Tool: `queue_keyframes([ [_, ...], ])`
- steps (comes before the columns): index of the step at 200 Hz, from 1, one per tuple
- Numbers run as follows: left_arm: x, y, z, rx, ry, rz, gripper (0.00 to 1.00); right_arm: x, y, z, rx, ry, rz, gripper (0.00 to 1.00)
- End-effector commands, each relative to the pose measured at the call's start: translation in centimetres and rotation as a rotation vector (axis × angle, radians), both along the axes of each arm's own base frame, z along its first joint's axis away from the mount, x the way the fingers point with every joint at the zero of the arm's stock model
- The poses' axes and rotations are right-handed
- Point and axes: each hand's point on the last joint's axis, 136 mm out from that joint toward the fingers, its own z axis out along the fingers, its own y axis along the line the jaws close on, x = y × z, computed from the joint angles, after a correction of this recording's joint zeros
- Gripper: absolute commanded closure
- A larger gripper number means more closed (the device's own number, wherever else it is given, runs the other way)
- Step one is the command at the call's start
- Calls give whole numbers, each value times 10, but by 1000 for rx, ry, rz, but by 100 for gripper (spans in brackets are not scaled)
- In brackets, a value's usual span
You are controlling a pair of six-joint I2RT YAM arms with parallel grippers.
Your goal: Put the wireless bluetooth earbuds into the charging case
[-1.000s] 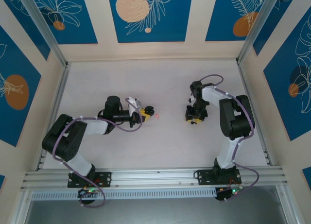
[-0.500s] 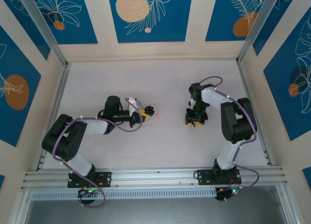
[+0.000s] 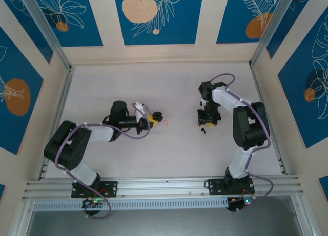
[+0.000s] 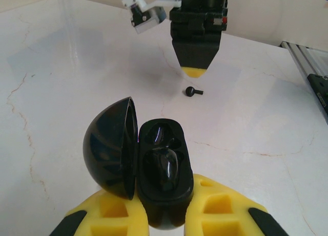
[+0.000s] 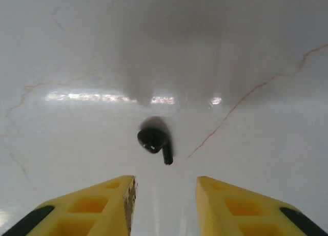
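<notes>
Right wrist view: right fingers point down, parted, above earbud.

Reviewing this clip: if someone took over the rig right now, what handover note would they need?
Left gripper: shut on the black charging case, whose lid is open.
Right gripper: open and holding nothing, low over the table.
Things: a black earbud lies loose on the table just ahead of the right fingertips. A small pink piece lies near the case and is too small to identify.
Done: the case is open. Its near slot seems to hold an earbud, and the far slot looks empty.
Left: grasp the loose earbud, carry it to the case and seat it.
</notes>
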Motion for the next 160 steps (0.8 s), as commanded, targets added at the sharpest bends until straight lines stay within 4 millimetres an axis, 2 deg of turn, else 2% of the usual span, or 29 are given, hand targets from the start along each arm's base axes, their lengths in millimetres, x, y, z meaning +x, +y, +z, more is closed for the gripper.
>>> queue_keyframes([
  [1, -3, 2, 7, -5, -29, -11, 93, -2, 0, -4, -19, 32, 37, 63],
  [60, -3, 2, 5, -2, -25, -12, 93, 3, 9, -19, 23, 48, 48, 63],
  [160, -3, 2, 5, 0, -24, -13, 93, -1, 13, -30, 32, 81, 51, 68],
])
